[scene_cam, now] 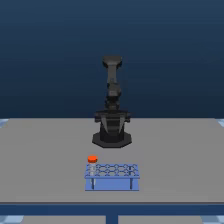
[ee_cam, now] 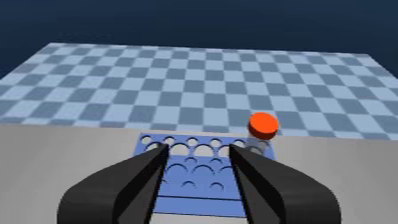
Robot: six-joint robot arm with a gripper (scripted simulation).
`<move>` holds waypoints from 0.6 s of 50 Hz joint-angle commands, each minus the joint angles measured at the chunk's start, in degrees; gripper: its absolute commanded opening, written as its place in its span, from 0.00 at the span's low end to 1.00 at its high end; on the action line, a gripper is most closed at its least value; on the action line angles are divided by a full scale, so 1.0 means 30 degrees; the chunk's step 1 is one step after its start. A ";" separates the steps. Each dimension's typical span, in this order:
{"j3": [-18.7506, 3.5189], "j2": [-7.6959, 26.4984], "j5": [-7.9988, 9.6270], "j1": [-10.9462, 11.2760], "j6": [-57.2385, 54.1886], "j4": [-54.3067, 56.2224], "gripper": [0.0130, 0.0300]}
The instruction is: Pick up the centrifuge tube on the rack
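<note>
Grey table [scene_cam: 45,150] bears rack [scene_cam: 112,176], tube [scene_cam: 92,161] seemingly upright.

**Grey table, two things standing on it**

The table [scene_cam: 40,160] is a flat, plain grey slab. The robot's dark base [scene_cam: 112,138] stands on it toward the far side. Nearer the front edge stands the blue rack [scene_cam: 112,176] on thin dark legs, apart from the base. Beyond the table lies a blue checkered floor [ee_cam: 204,80].
</note>
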 commanded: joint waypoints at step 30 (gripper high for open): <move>-0.2608 0.3711 -0.0629 -0.2891 0.8661 -0.9651 1.00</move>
